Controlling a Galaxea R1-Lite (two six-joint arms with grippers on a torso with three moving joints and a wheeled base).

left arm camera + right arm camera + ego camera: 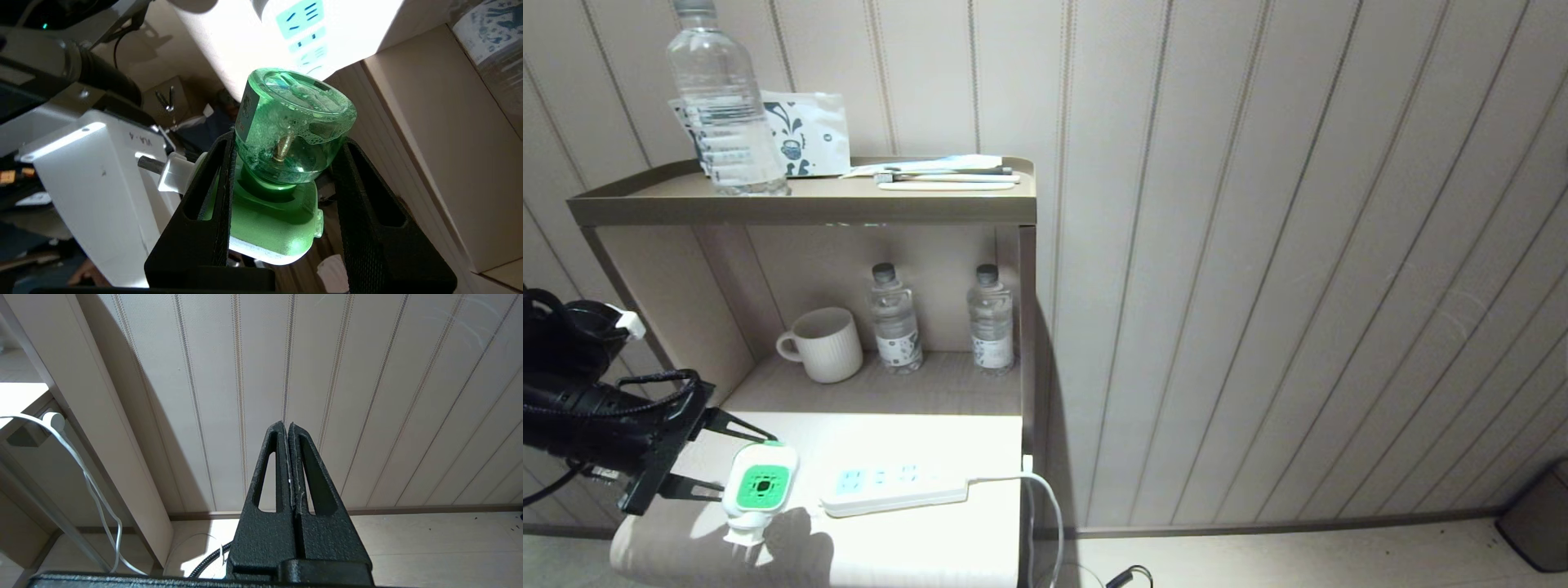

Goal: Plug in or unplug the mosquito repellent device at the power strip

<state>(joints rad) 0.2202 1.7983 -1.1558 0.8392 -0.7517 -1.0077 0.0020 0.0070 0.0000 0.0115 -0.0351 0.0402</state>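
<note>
Left hand (737, 464): clamped on mosquito repellent device (760, 487)
Device: just beside power strip (894, 488), off its cable-free end, unplugged
Strip axis: runs away from device

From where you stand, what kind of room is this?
Probably a hotel or guest room: a panelled wall, and a shelf unit holding water bottles, a mug and wrapped toiletries.

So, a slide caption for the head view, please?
Left gripper holds repellent device beside power strip.
</note>
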